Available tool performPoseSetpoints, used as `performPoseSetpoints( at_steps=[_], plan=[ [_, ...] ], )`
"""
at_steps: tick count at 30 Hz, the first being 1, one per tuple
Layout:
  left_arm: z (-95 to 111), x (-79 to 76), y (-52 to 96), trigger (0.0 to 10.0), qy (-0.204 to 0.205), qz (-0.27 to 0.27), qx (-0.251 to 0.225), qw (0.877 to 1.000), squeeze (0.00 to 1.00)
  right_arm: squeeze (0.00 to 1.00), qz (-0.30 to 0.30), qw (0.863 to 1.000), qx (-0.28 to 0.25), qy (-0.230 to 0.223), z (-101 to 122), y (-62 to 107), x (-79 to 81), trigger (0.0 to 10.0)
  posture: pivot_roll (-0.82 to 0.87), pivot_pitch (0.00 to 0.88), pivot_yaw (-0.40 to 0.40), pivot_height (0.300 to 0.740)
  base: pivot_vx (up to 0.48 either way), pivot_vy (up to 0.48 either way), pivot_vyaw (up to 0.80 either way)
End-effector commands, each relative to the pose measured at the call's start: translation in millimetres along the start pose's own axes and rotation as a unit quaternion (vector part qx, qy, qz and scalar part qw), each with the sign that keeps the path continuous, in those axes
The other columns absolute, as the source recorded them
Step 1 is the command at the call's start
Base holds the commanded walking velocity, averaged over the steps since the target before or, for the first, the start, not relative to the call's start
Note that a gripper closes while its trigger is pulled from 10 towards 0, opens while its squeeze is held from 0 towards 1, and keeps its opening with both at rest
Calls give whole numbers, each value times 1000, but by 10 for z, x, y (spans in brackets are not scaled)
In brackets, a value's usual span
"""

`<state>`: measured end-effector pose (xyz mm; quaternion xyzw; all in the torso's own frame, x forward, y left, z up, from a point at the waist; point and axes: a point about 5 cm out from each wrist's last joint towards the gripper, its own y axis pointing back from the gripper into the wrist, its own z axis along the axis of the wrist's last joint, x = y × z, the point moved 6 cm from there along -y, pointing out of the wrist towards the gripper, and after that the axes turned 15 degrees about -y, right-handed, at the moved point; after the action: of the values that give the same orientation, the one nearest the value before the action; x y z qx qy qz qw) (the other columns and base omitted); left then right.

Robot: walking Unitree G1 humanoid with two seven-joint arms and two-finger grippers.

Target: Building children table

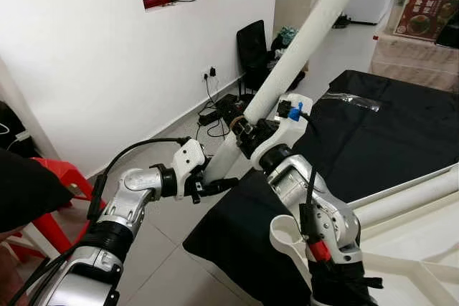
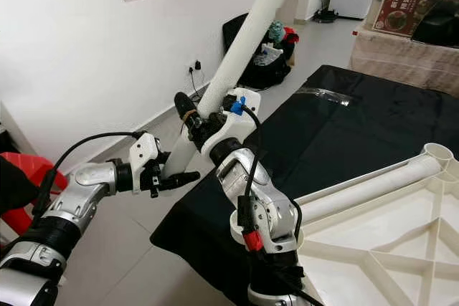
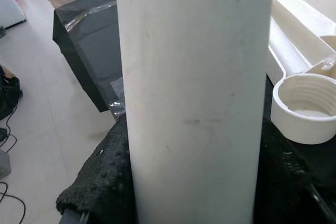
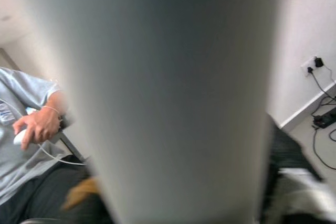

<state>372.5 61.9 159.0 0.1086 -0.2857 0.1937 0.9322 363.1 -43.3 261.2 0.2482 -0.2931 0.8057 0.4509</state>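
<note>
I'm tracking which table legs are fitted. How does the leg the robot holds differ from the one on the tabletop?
The held leg points steeply upward, clamped by the left gripper and right gripper. The other leg lies flat on the upturned white tabletop, untouched. The held leg hangs past the edge of the black cloth; the lying leg rests above it. Both are plain white tubes.

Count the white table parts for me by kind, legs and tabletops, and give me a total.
Table legs: 2, one held up in both grippers, one lying along the tabletop's edge.
Tabletops: 1, lying upside down on the black cloth.
Total: 3
</note>
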Motion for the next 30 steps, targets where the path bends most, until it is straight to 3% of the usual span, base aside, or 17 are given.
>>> performPoseSetpoints(
  at_steps=[1, 2, 3, 6, 18, 19, 20, 27, 30],
  plan=[
    [73, -164, -38, 7490, -37, -52, -18, 998, 0, 0, -19, 999, -21, -29, 35, -20, -23, 0, -2, 0, 4, 740, 0, 0, 0],
    [73, -164, -38, 7490, -37, -52, -18, 998, 0, 0, -19, 999, -21, -29, 35, -20, -23, 0, -2, 0, 4, 740, 0, 0, 0],
    [76, -171, -40, 9608, -38, -54, -19, 998, 0, 0, -19, 999, -22, -30, 39, -22, -20, 0, -2, 0, 4, 740, 0, 0, 0],
    [79, -173, -40, 10000, -40, -55, -20, 998, 0, 0, -17, 999, -22, -34, 39, -27, -4, 0, -3, 0, 6, 740, 0, 0, 0],
    [81, -111, -42, 10000, -45, -50, -16, 998, 0, 0, -16, 999, -7, -50, -70, 6, 26, 0, -1, 0, 11, 740, 0, 0, 0],
    [108, -76, -43, 10000, -39, -38, -25, 998, 592, 0, -19, 999, -9, -48, -69, 11, 9, 0, 0, 0, 10, 740, 0, 0, 0],
    [137, -57, -38, 10000, -33, -34, -34, 998, 1000, 0, -26, 999, -14, -42, -47, 13, -24, 0, 1, 0, 10, 740, 0, 0, 0],
    [212, -18, 2, 10000, -33, -25, -51, 998, 1000, 0, -50, 998, -35, -11, 92, 24, -174, 0, 8, 0, 6, 740, 0, 0, 0],
    [254, 53, 63, 10000, -31, 2, -60, 998, 1000, 0, -66, 996, -52, 43, 291, 42, -317, 0, 11, 0, 4, 740, 0, 0, 0]
  ],
)
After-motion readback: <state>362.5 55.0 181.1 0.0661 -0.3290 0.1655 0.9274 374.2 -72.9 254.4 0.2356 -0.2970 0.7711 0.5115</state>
